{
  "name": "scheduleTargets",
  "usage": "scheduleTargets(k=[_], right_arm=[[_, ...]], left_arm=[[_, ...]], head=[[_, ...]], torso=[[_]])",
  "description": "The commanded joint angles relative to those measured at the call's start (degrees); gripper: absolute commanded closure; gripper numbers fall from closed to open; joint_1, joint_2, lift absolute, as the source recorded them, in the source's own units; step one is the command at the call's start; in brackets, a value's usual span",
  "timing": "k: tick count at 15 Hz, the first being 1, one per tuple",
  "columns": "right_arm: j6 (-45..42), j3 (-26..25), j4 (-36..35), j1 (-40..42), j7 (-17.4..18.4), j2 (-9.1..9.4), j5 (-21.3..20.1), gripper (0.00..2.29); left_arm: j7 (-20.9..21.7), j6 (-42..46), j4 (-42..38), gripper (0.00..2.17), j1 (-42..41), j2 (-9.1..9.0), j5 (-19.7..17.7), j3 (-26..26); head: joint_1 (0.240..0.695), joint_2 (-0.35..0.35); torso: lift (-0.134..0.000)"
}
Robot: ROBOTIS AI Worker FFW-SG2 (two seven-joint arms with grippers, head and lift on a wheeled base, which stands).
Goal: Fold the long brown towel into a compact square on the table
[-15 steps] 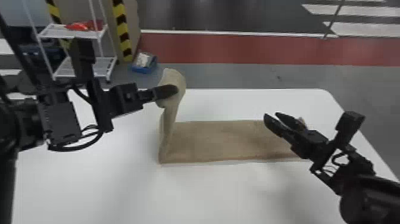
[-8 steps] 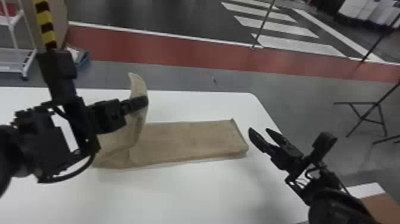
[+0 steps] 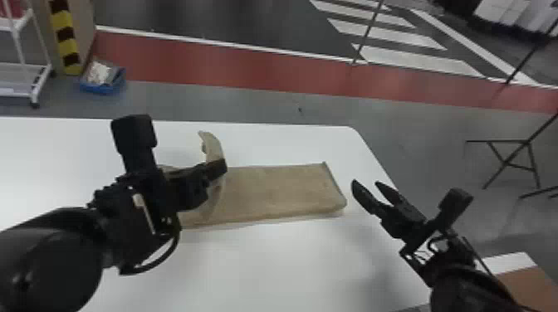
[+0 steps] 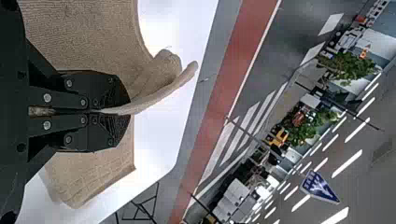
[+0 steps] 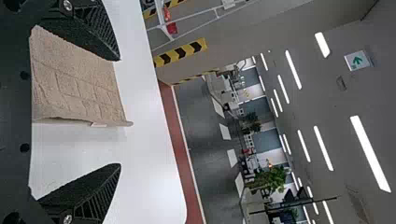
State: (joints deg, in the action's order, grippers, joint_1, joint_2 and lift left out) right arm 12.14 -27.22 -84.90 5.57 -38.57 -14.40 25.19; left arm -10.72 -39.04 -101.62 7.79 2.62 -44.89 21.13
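My left gripper [image 3: 218, 166] is shut on a raised edge of the brown towel [image 3: 282, 188], whose held flap stands up above the far side of the fingers. The rest of the towel lies flat as a strip toward the table's right end. In the left wrist view the left gripper [image 4: 122, 112] pinches the towel [image 4: 88, 32] between its fingertips, cloth showing on both sides. My right gripper [image 3: 367, 188] is open beyond the towel's right end, touching nothing. In the right wrist view, the towel [image 5: 74, 79] lies past the spread fingers of the right gripper [image 5: 119, 112].
The white table [image 3: 265, 265] has a rounded far right corner. Beyond it on the floor are a white rack [image 3: 25, 66], a blue bin [image 3: 101, 79] and a black stand [image 3: 510, 162]. A brown-and-white surface [image 3: 527, 278] sits at the lower right.
The head view has turned right, then slightly back. Relative to the towel's flat strip, my left gripper has moved right with the held edge, folding cloth over. The right gripper has opened wider and moved off the towel's end.
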Motion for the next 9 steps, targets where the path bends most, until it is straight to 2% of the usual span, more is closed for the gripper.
scheduleTargets(k=[1, 2, 3, 4, 5, 7, 9], right_arm=[[0.1, 0.0, 0.0, 0.1, 0.1, -0.02, 0.0, 0.07], [0.3, 0.0, 0.0, 0.1, 0.1, -0.02, 0.0, 0.08], [0.5, 0.1, 0.0, 0.1, 0.0, -0.02, 0.0, 0.08], [0.7, 0.1, -0.1, 0.1, 0.0, -0.02, 0.1, 0.08], [1.0, 0.3, -0.2, 0.1, 0.1, -0.02, 0.4, 0.08], [1.7, 0.2, -0.7, 0.1, 0.1, -0.02, 0.4, 0.08], [2.4, -0.1, -1.6, 0.5, 0.1, 0.16, 0.5, 0.08]], left_arm=[[-0.2, 3.9, 1.3, 1.42, -0.3, -0.25, 0.1, 2.8], [-0.1, 5.3, 2.4, 1.37, -0.3, -0.51, 0.1, 5.0], [1.2, 6.6, 4.1, 0.89, -0.3, -0.86, 0.1, 7.0], [3.5, 6.6, 6.5, 0.27, -0.1, -1.83, 0.1, 8.7], [5.4, 6.4, 9.3, 0.06, 0.6, -2.77, -0.3, 10.2], [6.8, 6.4, 14.3, 0.06, 2.3, -2.77, 0.1, 13.4], [6.7, 6.4, 15.9, 0.06, 3.3, -2.77, 0.4, 13.9]], head=[[0.695, -0.350], [0.695, -0.350], [0.695, -0.350], [0.695, -0.350], [0.695, -0.350], [0.695, -0.350], [0.695, -0.350]], torso=[[-0.128], [-0.128], [-0.128], [-0.128], [-0.128], [-0.128], [-0.128]])
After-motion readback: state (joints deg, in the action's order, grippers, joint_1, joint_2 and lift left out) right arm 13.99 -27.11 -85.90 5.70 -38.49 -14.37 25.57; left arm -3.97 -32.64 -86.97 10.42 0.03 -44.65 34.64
